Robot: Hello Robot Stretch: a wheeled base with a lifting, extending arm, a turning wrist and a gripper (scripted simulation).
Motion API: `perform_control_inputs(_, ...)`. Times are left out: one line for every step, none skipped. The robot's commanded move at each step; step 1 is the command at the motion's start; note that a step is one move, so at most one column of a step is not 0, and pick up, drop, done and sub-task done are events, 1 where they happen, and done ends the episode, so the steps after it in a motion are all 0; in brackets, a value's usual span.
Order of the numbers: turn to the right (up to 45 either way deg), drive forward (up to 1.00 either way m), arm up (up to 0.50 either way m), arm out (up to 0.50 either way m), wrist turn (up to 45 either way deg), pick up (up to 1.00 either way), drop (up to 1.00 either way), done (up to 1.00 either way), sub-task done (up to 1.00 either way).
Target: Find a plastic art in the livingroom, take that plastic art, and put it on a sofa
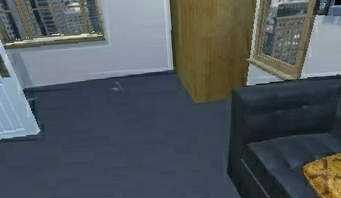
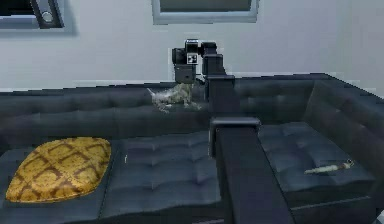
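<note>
— What's nearest on the sofa (image 2: 130, 125)?
— The arm (image 2: 240, 160) crosses the sofa's seat from its near edge. A yellow patterned cushion (image 2: 60, 168) lies on the seat toward the arm side view's left. A thin grey thing (image 2: 328, 168) lies on the seat toward the right (too small to name).
— And the art piece?
— A pale little figure (image 2: 172, 97) shows in front of the sofa's backrest, above the middle of the seat, right at the claw (image 2: 183, 84). I take it for the plastic art, though it is little more than a blob.
— Is the claw gripping it?
— I can't tell. The set of the fingers can't be made out, nor whether the figure hangs free or leans on the backrest.
— How would it handle?
— My guess is light, stiff and smooth enough to slip, and what look like thin bits sticking out could snap. It is best taken around its thickest middle. On the soft seat it may tip over.
— Anything hidden?
— The arm covers a strip of the seat, the figure's far side is out of sight, and a grey frame (image 2: 205, 8) on the wall behind the sofa is cut off at the top.
</note>
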Motion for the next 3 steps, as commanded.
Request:
perform_control_inputs(0.0,0.0,-0.28,0.0,0.0,0.0,0.0,0.0,0.0)
perform_control_inputs(0.0,0.0,-0.32,0.0,0.0,0.0,0.0,0.0,0.0)
perform_control_inputs(0.0,0.0,0.0,0.0,0.0,0.0,1.0,0.0,0.0)
